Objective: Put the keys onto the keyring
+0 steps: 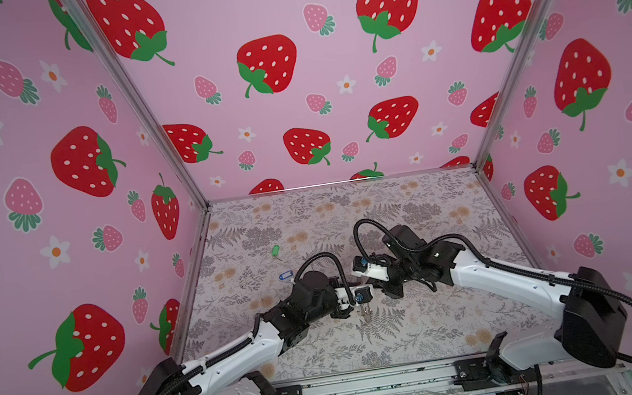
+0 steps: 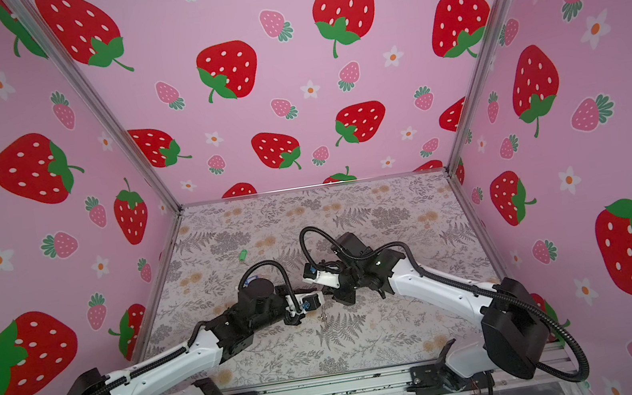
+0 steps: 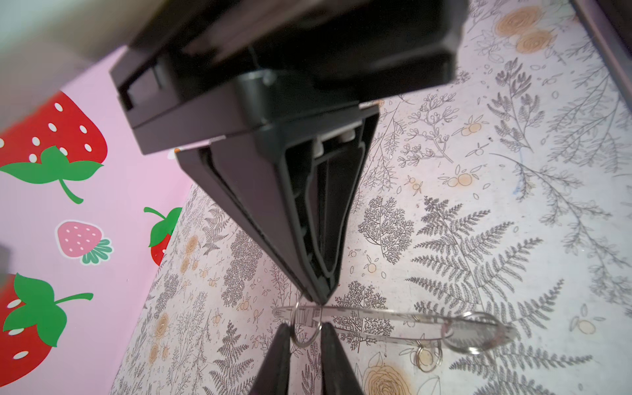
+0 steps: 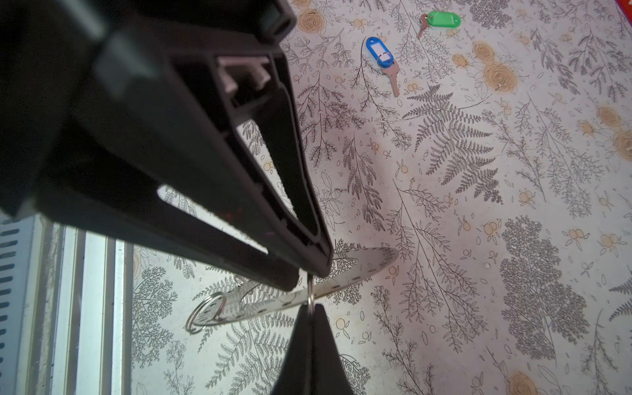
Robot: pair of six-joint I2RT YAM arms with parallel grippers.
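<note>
The keyring [image 3: 376, 313], a flat grey ring, shows edge-on at the lower centre of my left wrist view. My right pincer [image 4: 309, 306] is clenched on its small split ring [image 4: 309, 290]. My left pincer [image 3: 305, 326] straddles the same ring, and I cannot tell whether it grips. Farther off on the floral table [image 4: 513, 239], upper right in my right wrist view, lie the blue-tagged key [image 4: 381, 54], then the green-tagged key [image 4: 443, 18].

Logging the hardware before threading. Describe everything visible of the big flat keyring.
The keyring is a thin, flat, shiny grey metal hoop with small marks along its band, held tilted over the table. Small wire rings are threaded on it. The right gripper is shut on one; the left gripper straddles that same one, whether gripping or not I cannot tell. No keys on it.
</note>
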